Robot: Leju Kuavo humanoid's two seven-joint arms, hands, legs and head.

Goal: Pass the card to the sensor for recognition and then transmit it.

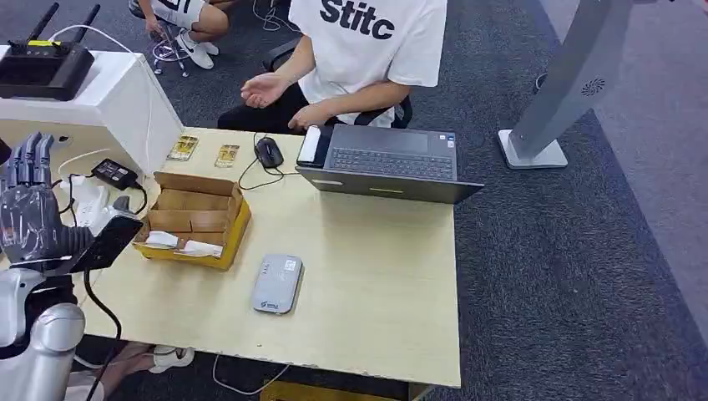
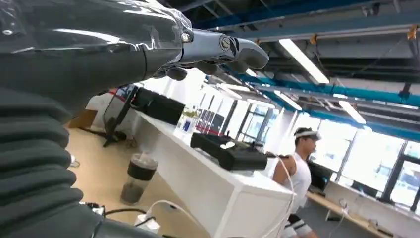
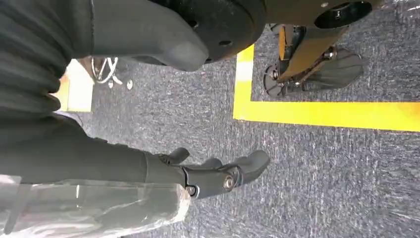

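Note:
A grey card sensor (image 1: 277, 284) lies flat on the wooden table (image 1: 376, 284), near its front edge. To its left a cardboard box (image 1: 196, 185) holds white cards (image 1: 179, 243) at its near end. Two yellowish cards (image 1: 183, 148) (image 1: 227, 155) lie at the table's far left. My left hand (image 1: 29, 205) is raised left of the box, fingers straight up and holding nothing; the left wrist view shows its fingers (image 2: 218, 49) stretched out. My right hand (image 3: 218, 176) hangs over the carpet with nothing in it.
A person sits at the far side with one hand (image 1: 263, 88) held out palm up. A laptop (image 1: 388, 159) and mouse (image 1: 269, 152) lie in front of them. A white cabinet (image 1: 100, 100) with a router (image 1: 42, 63) stands left. Yellow floor tape (image 3: 322, 113) runs beneath my right hand.

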